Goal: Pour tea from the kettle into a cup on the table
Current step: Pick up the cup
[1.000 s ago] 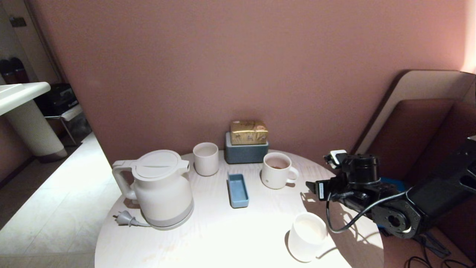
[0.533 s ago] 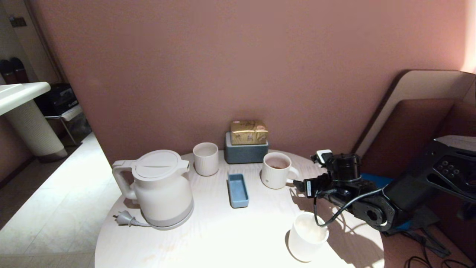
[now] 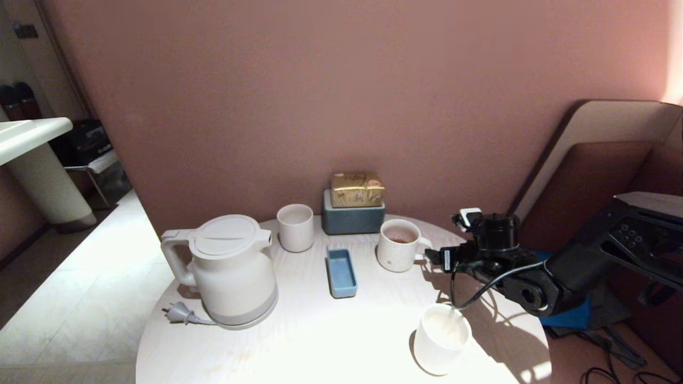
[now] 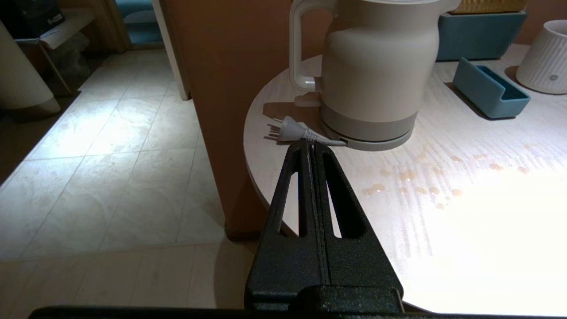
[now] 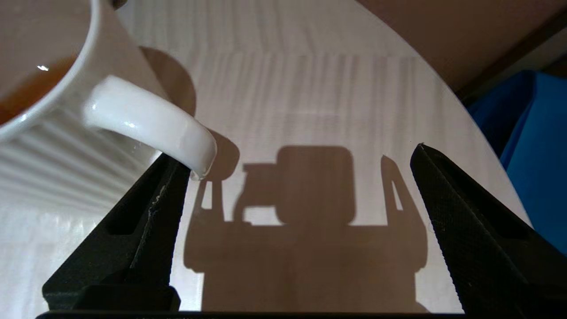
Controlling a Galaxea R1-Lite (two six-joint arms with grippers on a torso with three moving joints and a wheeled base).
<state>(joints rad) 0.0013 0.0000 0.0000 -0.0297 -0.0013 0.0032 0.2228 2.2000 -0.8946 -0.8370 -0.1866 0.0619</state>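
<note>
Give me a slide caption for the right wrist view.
Open right claw beside the handle of the cup, tea inside, on the table.

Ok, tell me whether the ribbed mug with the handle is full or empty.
Partly filled: brownish tea lies inside the mug, well below its rim.

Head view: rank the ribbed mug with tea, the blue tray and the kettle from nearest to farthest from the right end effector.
1. The ribbed mug, right beside the open right end effector, its handle toward it.
2. The blue tray, mid-table, on the mug's far side from the end effector.
3. The kettle, across the table on the robot's left.
</note>
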